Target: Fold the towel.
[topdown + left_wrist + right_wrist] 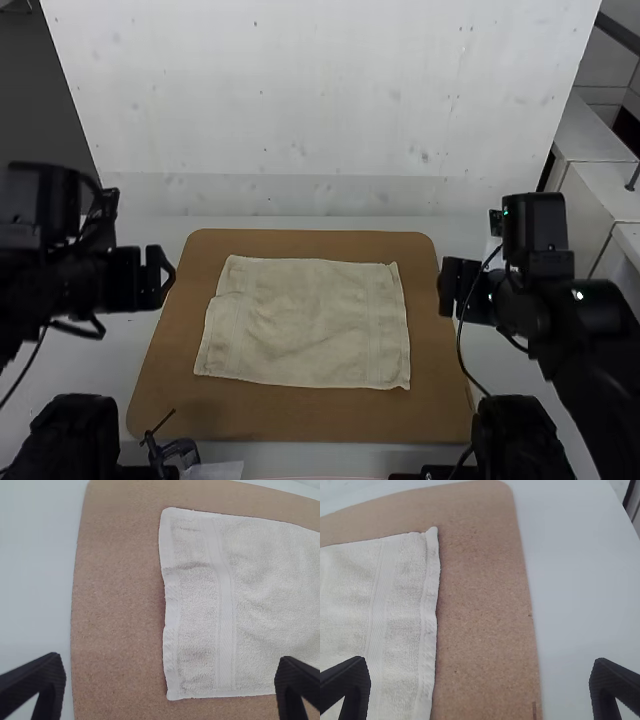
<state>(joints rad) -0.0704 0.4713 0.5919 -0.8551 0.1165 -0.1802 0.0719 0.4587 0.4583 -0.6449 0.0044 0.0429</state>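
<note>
In the high view the cream towel (pixel 308 322) lies spread on the brown board, slightly wrinkled, its left edge uneven. My left gripper (pixel 165 278) hangs to the left of the towel, and my right gripper (pixel 445 287) is to its right; neither touches it. The left wrist view has the towel (pixel 265 595) with a banded border, beyond the wide-apart fingers of the left gripper (pixel 172 687). In the right wrist view the towel (pixel 350 615) shows a hemmed edge, and the right gripper (pixel 480 687) stands open with nothing between its fingers.
The brown board (pixel 300 415) has rounded corners and rests on a white table (pixel 215 225). A white panel (pixel 320 100) rises behind it. Dark clamp parts (pixel 175 452) are at the table's near edge, and a white cabinet (pixel 600 180) stands at the right.
</note>
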